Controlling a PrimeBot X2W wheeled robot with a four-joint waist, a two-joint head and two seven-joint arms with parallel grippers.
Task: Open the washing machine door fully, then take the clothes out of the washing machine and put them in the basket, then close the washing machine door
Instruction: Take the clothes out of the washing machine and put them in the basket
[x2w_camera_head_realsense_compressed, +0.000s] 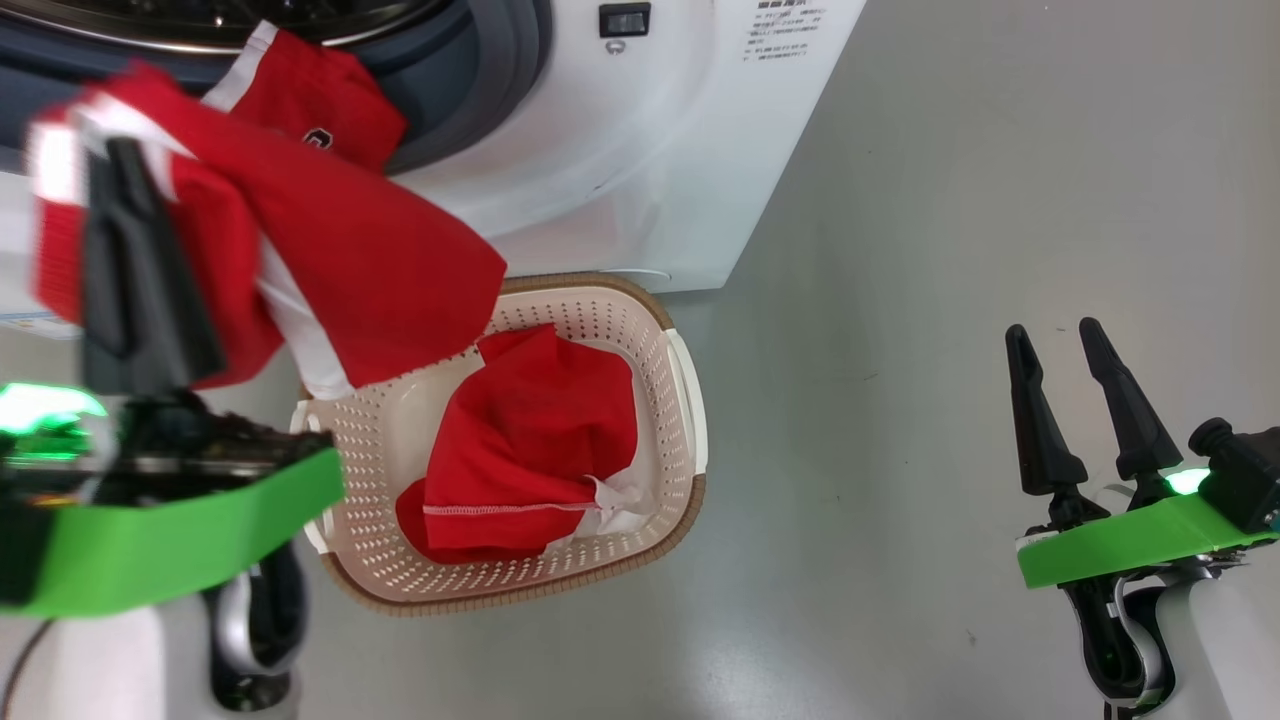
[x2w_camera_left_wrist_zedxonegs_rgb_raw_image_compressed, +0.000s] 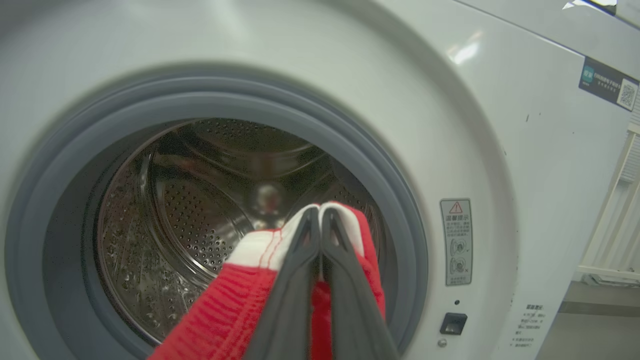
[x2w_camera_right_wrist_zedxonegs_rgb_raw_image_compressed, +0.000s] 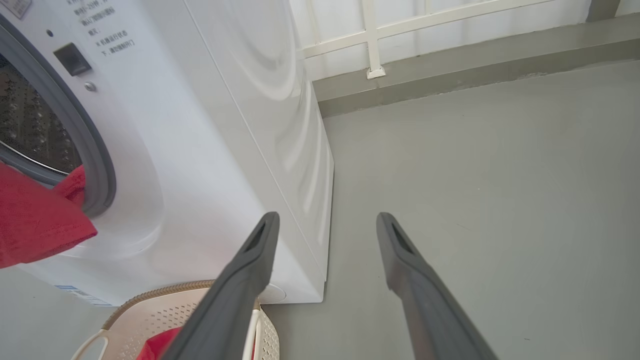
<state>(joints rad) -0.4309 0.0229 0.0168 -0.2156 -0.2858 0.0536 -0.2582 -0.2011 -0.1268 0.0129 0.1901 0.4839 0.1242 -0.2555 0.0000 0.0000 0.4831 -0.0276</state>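
My left gripper (x2w_camera_head_realsense_compressed: 115, 160) is shut on a red garment with white trim (x2w_camera_head_realsense_compressed: 370, 270), held up in front of the washing machine (x2w_camera_head_realsense_compressed: 650, 150) and partly over the basket (x2w_camera_head_realsense_compressed: 680, 330). In the left wrist view the closed left gripper (x2w_camera_left_wrist_zedxonegs_rgb_raw_image_compressed: 320, 210) pinches the white-edged red cloth (x2w_camera_left_wrist_zedxonegs_rgb_raw_image_compressed: 225, 310) before the steel drum (x2w_camera_left_wrist_zedxonegs_rgb_raw_image_compressed: 190, 210). More red cloth (x2w_camera_head_realsense_compressed: 320, 100) drapes over the grey rubber ring; I cannot tell if it is the same garment. Another red garment (x2w_camera_head_realsense_compressed: 530, 450) lies in the basket. My right gripper (x2w_camera_head_realsense_compressed: 1052, 332) stands open and empty at the lower right. The washing machine door is out of view.
Grey floor (x2w_camera_head_realsense_compressed: 950, 250) stretches to the right of the machine and basket. In the right wrist view the open right gripper (x2w_camera_right_wrist_zedxonegs_rgb_raw_image_compressed: 327, 220) points past the machine's side (x2w_camera_right_wrist_zedxonegs_rgb_raw_image_compressed: 280, 125) toward a white railing (x2w_camera_right_wrist_zedxonegs_rgb_raw_image_compressed: 370, 40) by the wall; the basket's corner (x2w_camera_right_wrist_zedxonegs_rgb_raw_image_compressed: 150, 315) lies below it.
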